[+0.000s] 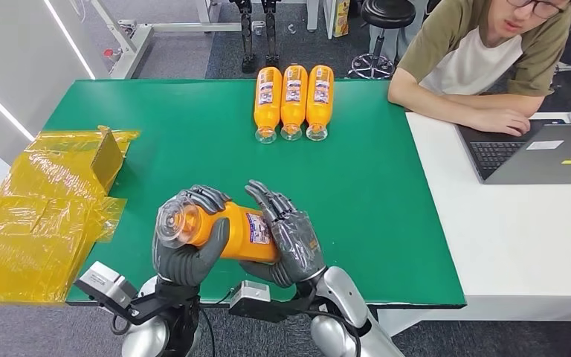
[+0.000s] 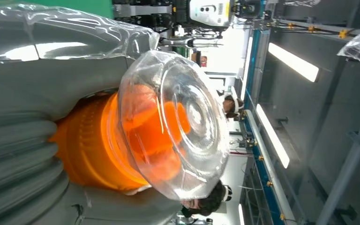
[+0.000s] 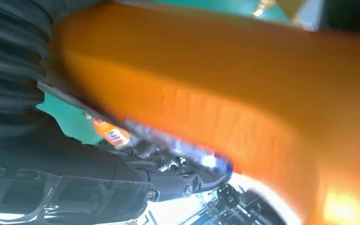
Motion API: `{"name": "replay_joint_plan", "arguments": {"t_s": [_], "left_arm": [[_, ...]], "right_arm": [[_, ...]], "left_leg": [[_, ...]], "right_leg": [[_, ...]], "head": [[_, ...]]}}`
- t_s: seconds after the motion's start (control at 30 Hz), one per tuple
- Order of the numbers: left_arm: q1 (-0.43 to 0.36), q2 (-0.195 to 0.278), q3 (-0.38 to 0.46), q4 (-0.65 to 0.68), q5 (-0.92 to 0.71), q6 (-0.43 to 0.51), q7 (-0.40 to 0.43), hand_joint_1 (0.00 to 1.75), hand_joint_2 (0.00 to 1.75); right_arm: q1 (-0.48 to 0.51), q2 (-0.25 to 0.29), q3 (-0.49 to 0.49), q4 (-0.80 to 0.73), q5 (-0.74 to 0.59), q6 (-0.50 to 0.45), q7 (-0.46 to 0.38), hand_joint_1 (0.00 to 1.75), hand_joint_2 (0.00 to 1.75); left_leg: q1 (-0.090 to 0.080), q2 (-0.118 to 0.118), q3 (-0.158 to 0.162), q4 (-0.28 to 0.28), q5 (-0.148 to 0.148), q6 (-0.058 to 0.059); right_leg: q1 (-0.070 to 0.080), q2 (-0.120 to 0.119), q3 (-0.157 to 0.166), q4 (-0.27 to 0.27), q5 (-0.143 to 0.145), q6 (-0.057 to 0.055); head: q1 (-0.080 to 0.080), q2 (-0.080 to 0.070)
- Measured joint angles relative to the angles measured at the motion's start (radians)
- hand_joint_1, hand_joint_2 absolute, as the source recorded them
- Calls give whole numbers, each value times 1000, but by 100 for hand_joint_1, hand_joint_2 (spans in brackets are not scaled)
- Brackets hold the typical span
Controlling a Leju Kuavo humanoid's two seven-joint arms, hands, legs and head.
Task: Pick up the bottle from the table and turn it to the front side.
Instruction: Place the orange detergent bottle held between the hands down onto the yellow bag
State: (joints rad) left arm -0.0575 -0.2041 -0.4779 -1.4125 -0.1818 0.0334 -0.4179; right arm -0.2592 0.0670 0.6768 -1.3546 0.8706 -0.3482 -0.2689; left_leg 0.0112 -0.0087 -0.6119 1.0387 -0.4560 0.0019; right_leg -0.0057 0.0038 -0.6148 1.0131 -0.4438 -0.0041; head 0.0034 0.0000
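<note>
Bottle (image 1: 219,229): lifted, lying sideways; left hand (image 1: 186,249) wraps its cap end, right hand (image 1: 291,239) open at its base. You're mid-turn; next, roll the label frontward.

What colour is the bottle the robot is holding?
Bright orange, with a clear see-through cap end. The bottle shows best in the head view, held in the left hand.

Green table (image 1: 193,149), three orange bottles (image 1: 294,100) lying side by side at far edge; crumpled yellow wrap (image 1: 41,216) at left edge
</note>
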Motion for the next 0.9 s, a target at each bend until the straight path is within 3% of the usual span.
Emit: {"name": "replay_joint_plan", "arguments": {"t_s": [0.17, 0.47, 0.57, 0.63, 0.73, 0.9], "left_arm": [[6, 13, 24, -35, -123, 136, 16, 175, 175], [18, 35, 52, -66, -160, 164, 24, 175, 175], [18, 41, 64, -68, -224, 217, 54, 175, 175], [17, 53, 85, -67, -317, 266, 92, 175, 175], [7, 88, 144, -64, -585, 327, 182, 175, 175], [-78, 212, 246, 25, -999, 365, 311, 175, 175]], "right_arm": [[61, 9, -8, -63, -185, -97, -91, 0, 175], [96, 10, -12, -123, -206, -108, -103, 0, 175], [114, 14, -16, -136, -228, -114, -112, 0, 175], [140, 17, -22, -154, -235, -119, -119, 0, 175], [175, 19, -34, -187, -235, -129, -122, 0, 175], [203, 36, -74, -253, -349, -142, -162, 0, 175]], "left_leg": [[0, 0, 0, 0, 0, 0], [0, 1, 0, 0, 0, 0], [0, 0, 0, 0, 0, 0], [0, 0, 0, 0, 0, 0], [0, 1, 0, 0, 0, 0], [0, 2, 0, -1, 1, -2]], "right_leg": [[0, 0, 0, 0, 0, 0], [0, 0, 0, 0, 0, 0], [0, 0, 0, 0, 0, 0], [0, 0, 0, 0, 0, 0], [0, 1, -1, 0, -1, -1], [0, 1, -2, 2, -1, -2]], "head": [[0, 0], [0, 0], [0, 0], [0, 0], [0, 0], [0, 0]]}}
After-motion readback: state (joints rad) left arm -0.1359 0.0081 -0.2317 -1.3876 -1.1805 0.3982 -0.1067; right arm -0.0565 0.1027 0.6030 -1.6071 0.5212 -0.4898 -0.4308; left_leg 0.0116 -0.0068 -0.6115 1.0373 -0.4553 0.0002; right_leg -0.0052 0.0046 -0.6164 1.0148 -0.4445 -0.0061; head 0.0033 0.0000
